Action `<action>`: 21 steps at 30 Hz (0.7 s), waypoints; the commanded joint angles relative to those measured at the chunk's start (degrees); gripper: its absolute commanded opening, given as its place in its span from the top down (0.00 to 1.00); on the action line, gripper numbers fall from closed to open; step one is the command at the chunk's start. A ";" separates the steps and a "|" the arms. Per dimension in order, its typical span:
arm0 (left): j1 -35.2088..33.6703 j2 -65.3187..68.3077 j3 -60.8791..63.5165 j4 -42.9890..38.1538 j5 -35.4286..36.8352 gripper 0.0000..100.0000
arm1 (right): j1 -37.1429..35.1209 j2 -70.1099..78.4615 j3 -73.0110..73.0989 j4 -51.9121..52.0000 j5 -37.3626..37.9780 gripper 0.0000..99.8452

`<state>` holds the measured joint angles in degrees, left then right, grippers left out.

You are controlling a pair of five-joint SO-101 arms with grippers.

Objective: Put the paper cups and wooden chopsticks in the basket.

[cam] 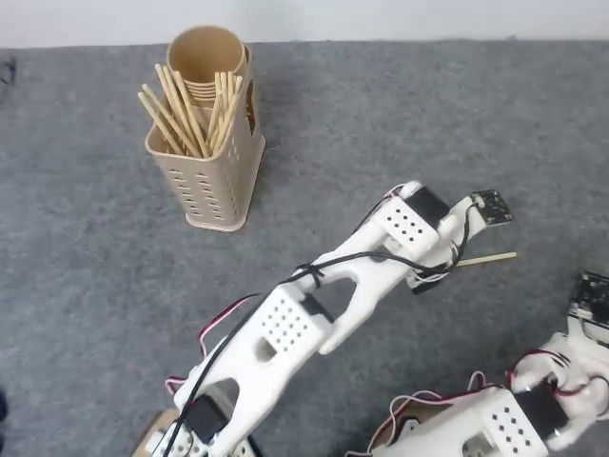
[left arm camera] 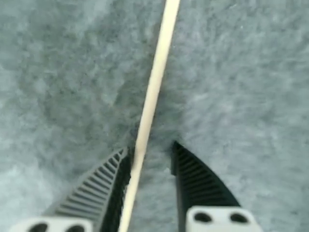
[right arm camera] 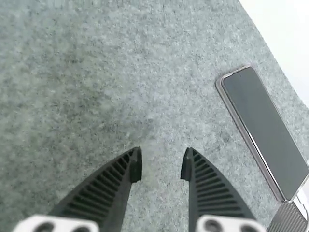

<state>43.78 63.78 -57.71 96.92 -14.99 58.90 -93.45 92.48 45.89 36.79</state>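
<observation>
Chopstick (left arm camera: 153, 92) lies flat on the grey mat (cam: 95, 286), well apart from the basket (cam: 205, 186).
The left gripper (left arm camera: 150, 149) is open with the stick between its fingers, close to one of them. It is thin and low on the soft mat, so the fingers might shut above it or nudge it away. The right gripper (right arm camera: 161, 162) is open and holds nothing.

Overhead, 2 close wrist views, chopstick (cam: 487, 258) shared
</observation>
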 commanded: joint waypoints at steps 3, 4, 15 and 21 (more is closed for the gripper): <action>1.41 4.57 -11.74 3.96 -0.97 0.97 | 0.40 -0.66 -0.88 -0.84 0.62 0.84; 1.76 4.04 -11.03 3.87 -1.05 0.97 | 0.40 -0.66 -0.88 -0.84 0.62 0.84; -2.29 -6.68 -15.43 3.78 2.20 0.99 | 0.48 -0.66 -0.79 -0.57 0.62 0.84; -8.79 -21.10 -17.80 3.78 7.12 0.99 | 0.40 -0.66 -0.09 -0.22 0.18 0.84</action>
<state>38.86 52.70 -72.40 99.47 -10.68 58.90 -93.45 92.48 45.89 36.79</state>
